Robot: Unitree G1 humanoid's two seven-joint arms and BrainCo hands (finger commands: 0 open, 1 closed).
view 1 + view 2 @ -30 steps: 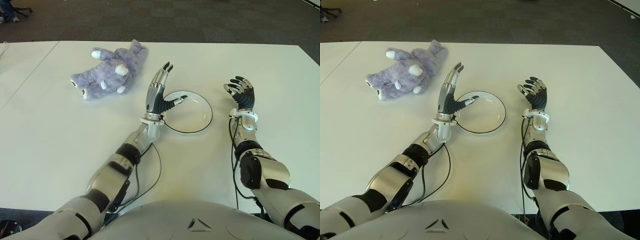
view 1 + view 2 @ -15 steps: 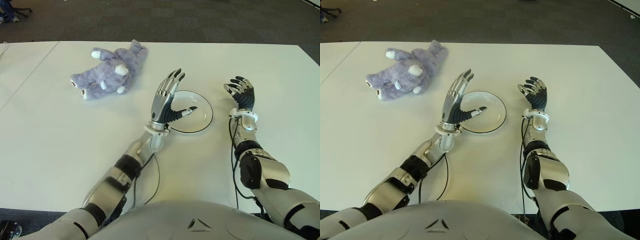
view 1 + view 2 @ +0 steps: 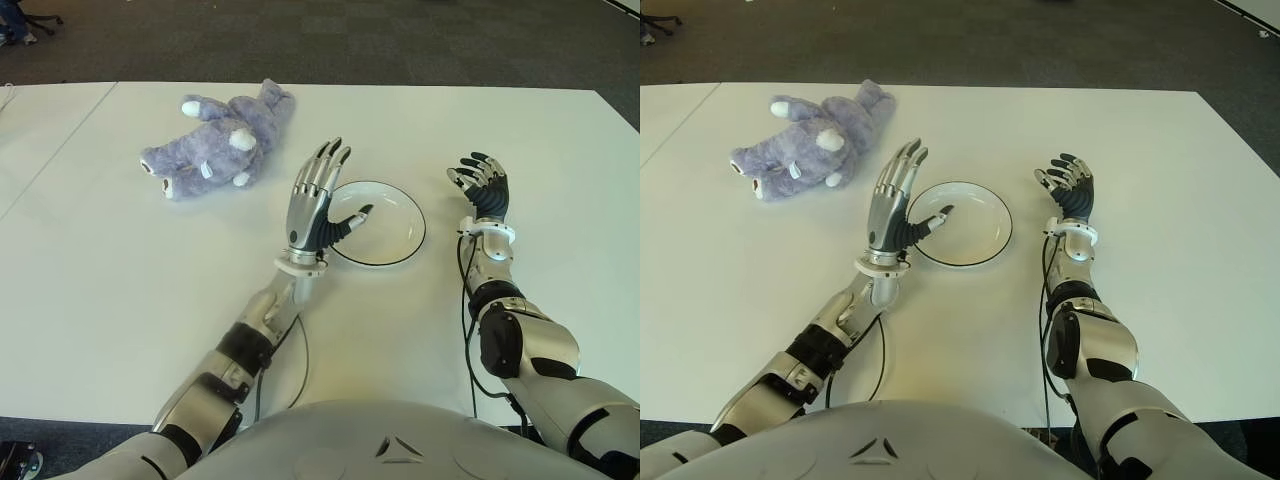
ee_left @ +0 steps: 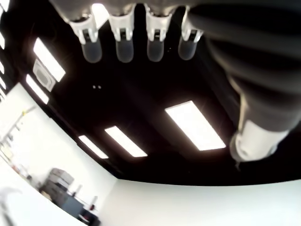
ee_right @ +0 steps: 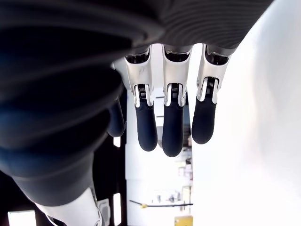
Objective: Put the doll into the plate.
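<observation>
White plate (image 3: 385, 232) holds nothing; purple doll (image 3: 215, 140) lies apart.

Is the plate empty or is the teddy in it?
Empty. The plate holds nothing; the doll lies on the table, apart from it.

We see a lavender-purple doll (image 3: 222, 137) with white patches, a white plate (image 3: 377, 222) ringed by a thin black rim, and a plain white tabletop (image 3: 120, 280). Our silver left hand (image 3: 315, 200) has dark fingertips (image 3: 337, 153); beyond lies dark grey floor (image 3: 350, 40).
</observation>
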